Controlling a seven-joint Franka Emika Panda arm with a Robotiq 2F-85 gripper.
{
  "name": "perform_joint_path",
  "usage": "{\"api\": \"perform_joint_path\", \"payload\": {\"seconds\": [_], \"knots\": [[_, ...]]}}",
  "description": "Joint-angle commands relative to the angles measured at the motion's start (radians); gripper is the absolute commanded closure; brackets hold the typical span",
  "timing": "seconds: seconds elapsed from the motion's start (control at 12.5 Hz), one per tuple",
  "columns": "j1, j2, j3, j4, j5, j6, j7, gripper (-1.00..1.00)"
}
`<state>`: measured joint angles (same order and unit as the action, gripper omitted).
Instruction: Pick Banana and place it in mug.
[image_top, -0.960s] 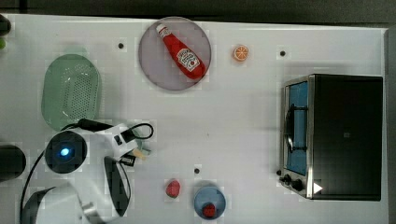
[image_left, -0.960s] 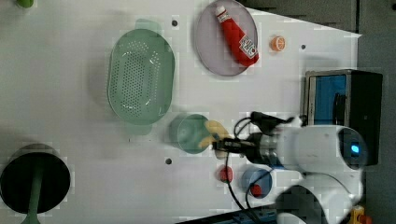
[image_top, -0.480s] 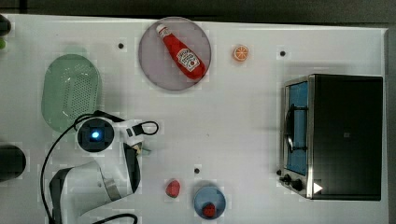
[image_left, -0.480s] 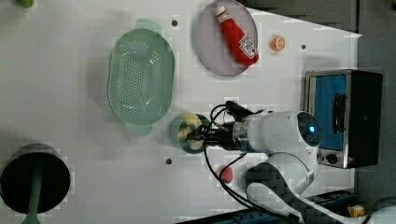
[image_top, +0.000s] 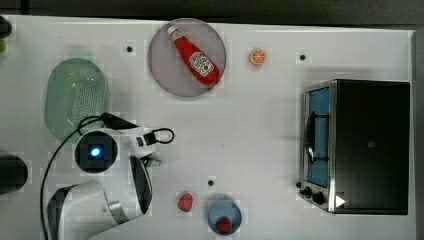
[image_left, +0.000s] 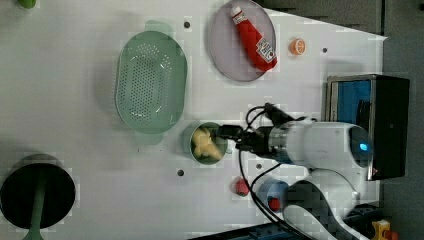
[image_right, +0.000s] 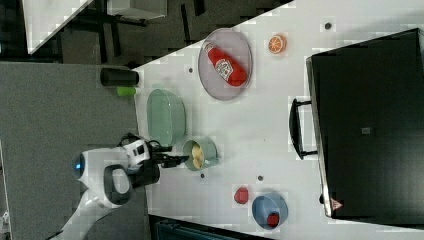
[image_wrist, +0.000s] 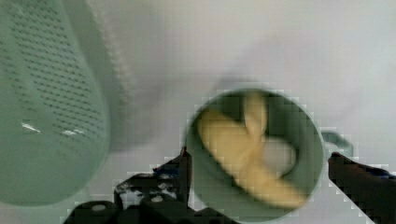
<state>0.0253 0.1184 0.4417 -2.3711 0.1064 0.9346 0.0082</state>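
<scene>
we are seeing the banana (image_wrist: 247, 154), a pale yellow curved peeled-looking piece, lying inside the teal mug (image_wrist: 299, 126) between and below the spread-wide fingers (image_wrist: 180, 175) of our gripper (image_wrist: 254, 179), which is gripping nothing.

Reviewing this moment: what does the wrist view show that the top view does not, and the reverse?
Wrist view: the banana lying inside the mug, with the open gripper fingers standing either side of it.
Top view: the ketchup bottle on the grey plate, the orange slice, the toaster oven and the blue cup.
Both: the green perforated basket on the white table.
</scene>
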Motion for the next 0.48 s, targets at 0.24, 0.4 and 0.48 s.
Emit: {"api": "perform_joint_path", "payload": {"seconds": [0.24,0.4,0.48], "knots": [[-0.007,-0.27,-0.076,0.049,0.024,-0.154,0.036,-1.0],[-0.011,-0.383,-0.152,0.094,0.024,-0.34,0.031,-1.0],[-0.012,-0.427,-0.195,0.126,0.024,-0.448,0.026,-1.0]]}}
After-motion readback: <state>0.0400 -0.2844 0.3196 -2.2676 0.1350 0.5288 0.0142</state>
